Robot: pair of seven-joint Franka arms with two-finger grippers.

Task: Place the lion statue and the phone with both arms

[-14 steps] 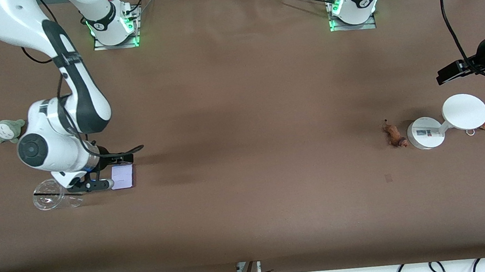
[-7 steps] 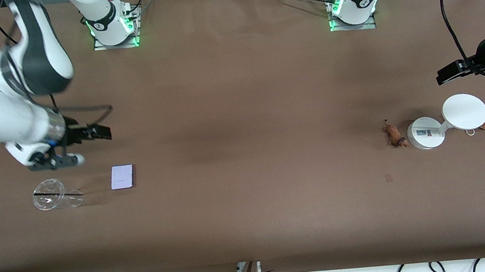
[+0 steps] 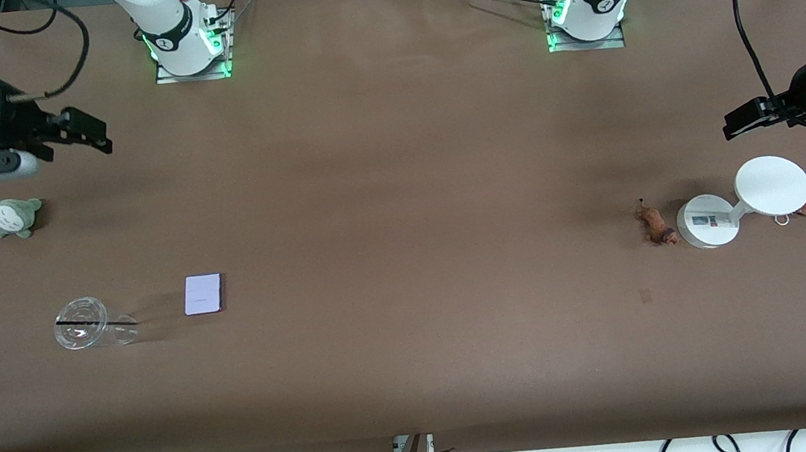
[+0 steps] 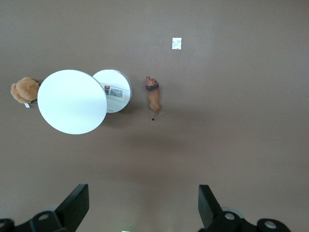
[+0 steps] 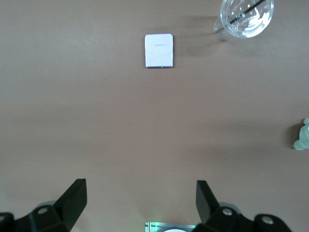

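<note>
My right gripper [image 5: 140, 203] and left gripper [image 4: 142, 205] hang wide, empty. The phone [image 3: 203, 294], beside the cup [image 3: 88, 332], looks thin, stiff, slippery: pinch its long edges. The lion statue [image 3: 655, 223], beside the white stand [image 3: 706, 222], looks light: grip mid-body.

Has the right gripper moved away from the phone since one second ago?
Yes. The right gripper, open and empty, was over the phone; now it is up near the right arm's end of the table, above the grey-green plush.
</note>
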